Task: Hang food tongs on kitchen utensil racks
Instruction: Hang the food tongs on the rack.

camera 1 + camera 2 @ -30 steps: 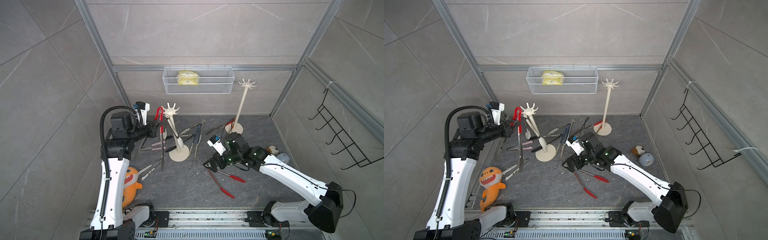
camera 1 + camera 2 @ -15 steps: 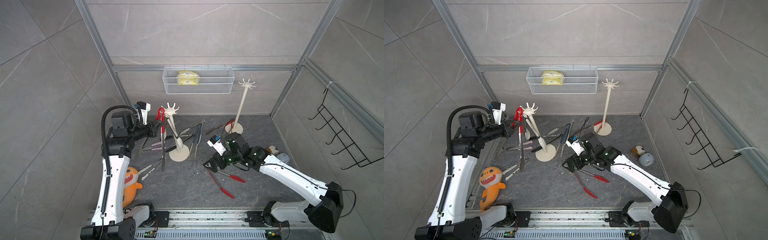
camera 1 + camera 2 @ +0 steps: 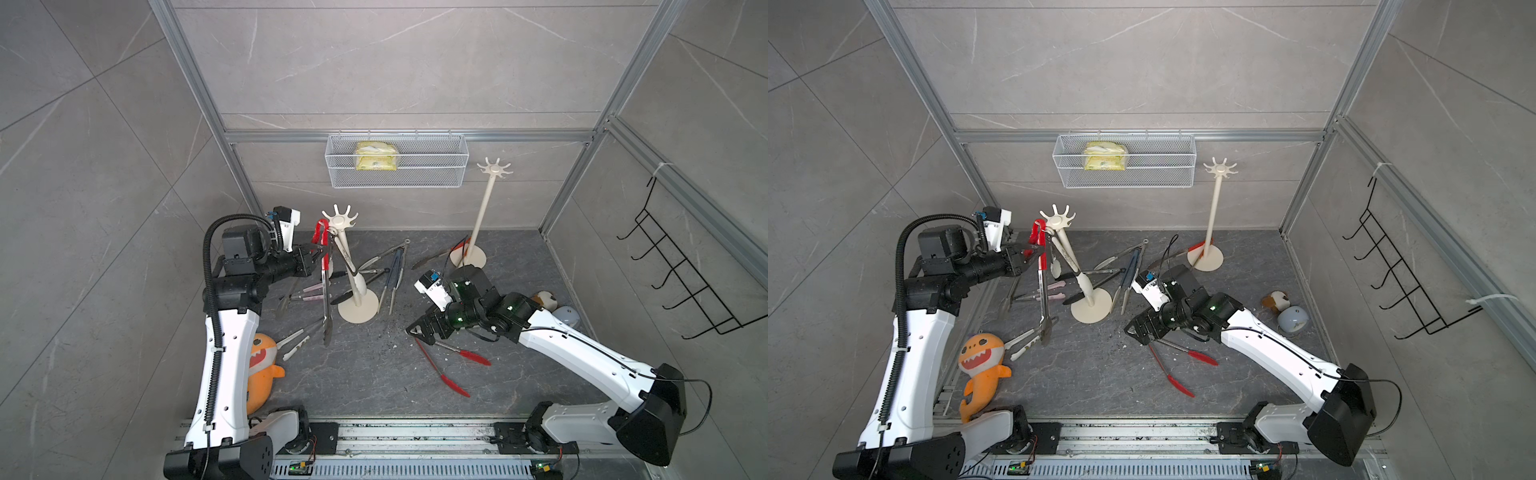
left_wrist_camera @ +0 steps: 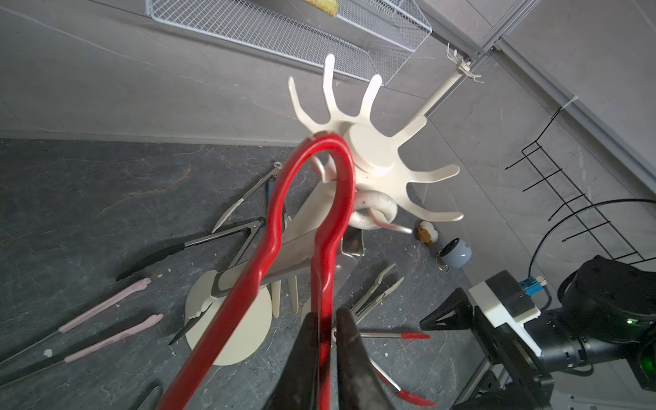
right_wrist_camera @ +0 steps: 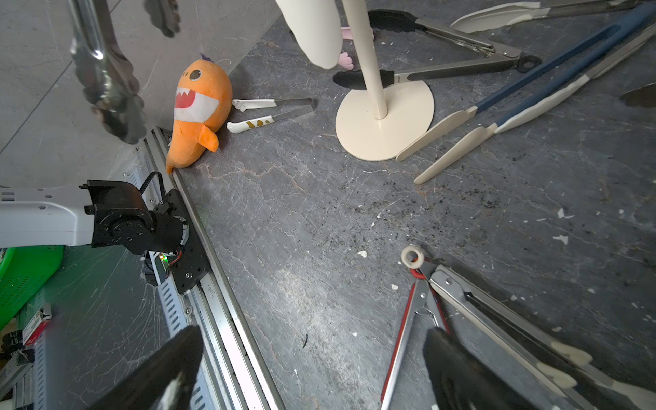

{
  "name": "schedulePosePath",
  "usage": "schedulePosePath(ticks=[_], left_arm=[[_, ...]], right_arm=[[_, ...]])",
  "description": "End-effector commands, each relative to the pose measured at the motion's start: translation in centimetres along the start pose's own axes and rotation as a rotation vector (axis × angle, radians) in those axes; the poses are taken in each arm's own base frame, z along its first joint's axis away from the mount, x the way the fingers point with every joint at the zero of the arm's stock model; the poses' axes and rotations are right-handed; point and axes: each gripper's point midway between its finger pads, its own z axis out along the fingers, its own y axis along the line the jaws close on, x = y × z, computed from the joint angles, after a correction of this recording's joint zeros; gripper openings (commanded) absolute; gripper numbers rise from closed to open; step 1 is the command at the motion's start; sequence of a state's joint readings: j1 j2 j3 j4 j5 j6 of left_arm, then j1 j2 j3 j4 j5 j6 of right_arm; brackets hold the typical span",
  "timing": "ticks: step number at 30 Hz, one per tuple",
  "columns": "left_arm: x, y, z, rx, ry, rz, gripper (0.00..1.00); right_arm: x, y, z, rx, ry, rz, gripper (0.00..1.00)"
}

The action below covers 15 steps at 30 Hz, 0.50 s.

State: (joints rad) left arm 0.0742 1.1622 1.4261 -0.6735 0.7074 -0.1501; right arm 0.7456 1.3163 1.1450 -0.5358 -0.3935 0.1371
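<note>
Left gripper [image 4: 326, 314]: jaws narrowly parted, straddling one arm of the red-handled tongs [image 4: 275, 220]. Whether they clamp it cannot be told. Ahead of the jaws, the tongs' loop sits over a prong of the near rack [image 4: 369, 152].

Right gripper [image 5: 309, 369]: jaws fully spread, holding nothing. The red-tipped tongs [image 5: 408, 319] lie on the floor [image 5: 301, 213], ring end just beside one jaw.
</note>
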Motion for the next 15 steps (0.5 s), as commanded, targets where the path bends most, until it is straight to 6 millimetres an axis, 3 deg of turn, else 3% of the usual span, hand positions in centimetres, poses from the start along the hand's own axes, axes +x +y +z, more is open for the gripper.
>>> schedulePosePath(ticks=[1, 4, 9, 10, 11, 15], left_arm=[[-0.9, -0.2, -0.9, -0.010, -0.041, 0.024, 0.38], [-2.0, 0.2, -1.6, -0.048, -0.084, 0.025, 0.56], [-4.2, 0.3, -3.1, -0.120, -0.170, 0.046, 0.69], [-4.7, 0.3, -3.5, -0.142, -0.198, 0.053, 0.85], [-5.1, 0.3, -4.0, -0.162, -0.223, 0.059, 0.90], [-6.8, 0.0, -6.5, -0.250, -0.326, 0.088, 0.94]], right_arm=[[-0.5, 0.3, -0.6, -0.002, -0.007, -0.016, 0.99], [-0.7, 0.2, -0.7, 0.006, -0.012, -0.019, 0.99], [-1.2, -0.3, -0.9, 0.024, -0.029, -0.007, 0.99], [-1.3, -0.5, -1.0, 0.028, -0.035, 0.001, 0.99], [-1.4, -0.7, -1.0, 0.031, -0.039, 0.009, 0.99], [-1.4, -1.7, -1.3, 0.052, -0.043, 0.040, 1.00]])
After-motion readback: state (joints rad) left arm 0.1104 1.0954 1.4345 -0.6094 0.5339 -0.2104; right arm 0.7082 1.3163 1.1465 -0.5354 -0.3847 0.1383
